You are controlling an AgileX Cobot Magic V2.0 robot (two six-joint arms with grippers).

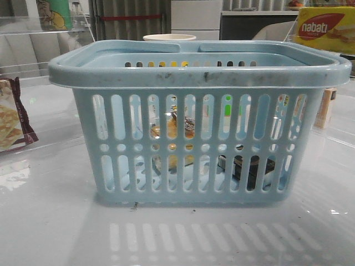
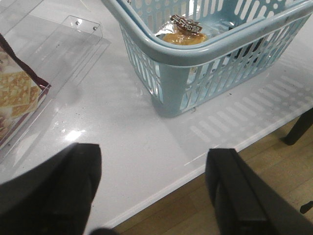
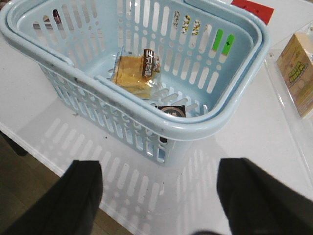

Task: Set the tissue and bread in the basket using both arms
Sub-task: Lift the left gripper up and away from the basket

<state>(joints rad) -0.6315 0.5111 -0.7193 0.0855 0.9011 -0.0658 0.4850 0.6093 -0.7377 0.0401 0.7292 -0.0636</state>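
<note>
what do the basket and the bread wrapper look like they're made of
The basket looks like moulded light-blue plastic, matte, with a scuffed rim and punched slots. The bread wrapper looks like thin clear plastic film: it is crinkled, glossy and shows the loaf through it.

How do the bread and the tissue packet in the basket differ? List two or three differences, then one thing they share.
The bread is golden-brown in clear wrapping; the tissue packet is blackish. The bread looks larger than the tissue packet. The bread shows almost fully in the right wrist view; the tissue packet is partly hidden by the rim. Both lie inside the light-blue basket.
</note>
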